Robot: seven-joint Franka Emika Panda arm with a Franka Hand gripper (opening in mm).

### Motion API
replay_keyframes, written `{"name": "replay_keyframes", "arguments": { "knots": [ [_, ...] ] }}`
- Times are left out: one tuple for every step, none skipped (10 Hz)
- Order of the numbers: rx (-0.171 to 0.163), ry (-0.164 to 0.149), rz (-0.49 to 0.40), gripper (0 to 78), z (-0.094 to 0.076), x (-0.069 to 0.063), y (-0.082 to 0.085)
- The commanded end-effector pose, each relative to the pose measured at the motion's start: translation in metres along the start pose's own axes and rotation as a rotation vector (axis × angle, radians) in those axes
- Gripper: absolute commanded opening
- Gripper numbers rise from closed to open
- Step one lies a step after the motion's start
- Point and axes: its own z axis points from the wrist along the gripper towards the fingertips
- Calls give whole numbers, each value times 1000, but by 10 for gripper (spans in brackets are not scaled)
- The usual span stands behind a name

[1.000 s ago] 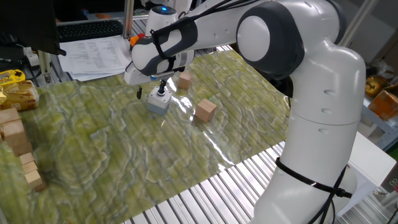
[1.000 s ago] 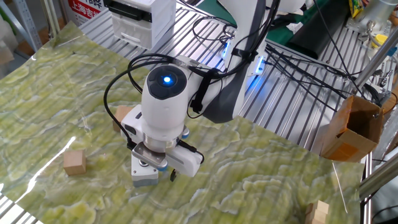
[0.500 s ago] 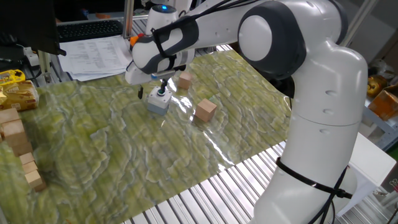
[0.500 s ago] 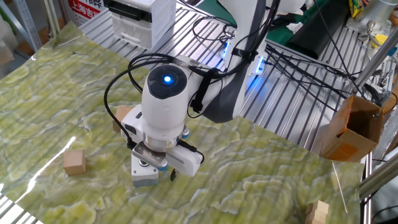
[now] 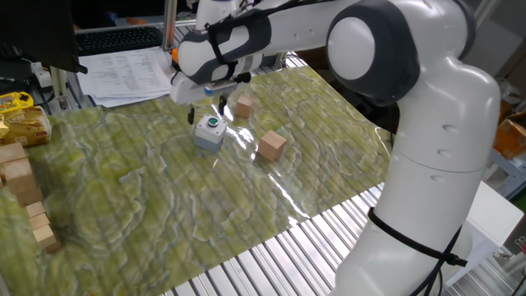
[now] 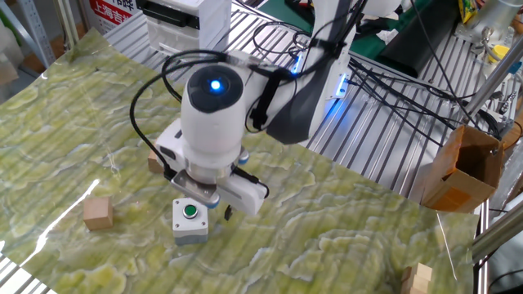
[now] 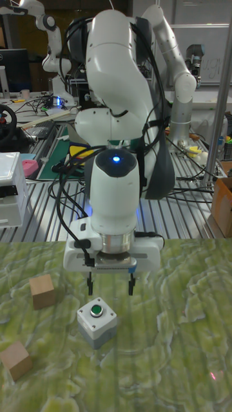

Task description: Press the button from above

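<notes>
The button (image 5: 211, 123) (image 6: 190, 211) (image 7: 96, 311) is a small green disc with a white ring. It sits on top of a light grey square box (image 5: 207, 136) (image 6: 189, 230) (image 7: 98, 327) on the green mat. My gripper (image 5: 205, 109) (image 6: 208, 200) (image 7: 111, 284) hangs a short way above the box and touches nothing. In the tall fixed view the two dark fingertips (image 7: 90, 283) stand wide apart, so the gripper is open. One fingertip is almost over the button and the other is off to the box's side.
Two plain wooden cubes (image 5: 244, 105) (image 5: 272, 145) lie close to the box, also seen as cubes (image 7: 43, 291) (image 7: 16, 360). A pile of wooden blocks (image 5: 20, 185) stands at the mat's left edge. Papers (image 5: 123, 70) lie behind. A cardboard box (image 6: 458, 171) stands off the table.
The gripper has lifted straight up off the button. The green top, hidden under the fingers before, now shows. The box and cubes have not moved.
</notes>
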Motion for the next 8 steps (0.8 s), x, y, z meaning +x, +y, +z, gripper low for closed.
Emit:
{"name": "replay_keyframes", "arguments": {
  "knots": [
    [1,16,-5,775,-22,7,-8],
    [1,18,-13,775,-27,9,-10],
    [5,18,-7,775,-32,12,-12],
    [14,28,-8,775,-37,15,-16],
    [15,29,-9,13,-37,15,-16],
    [15,29,-9,13,-37,15,-16],
    [15,29,-9,13,-37,15,-16],
    [15,29,-9,13,-37,15,-16]
  ]
}}
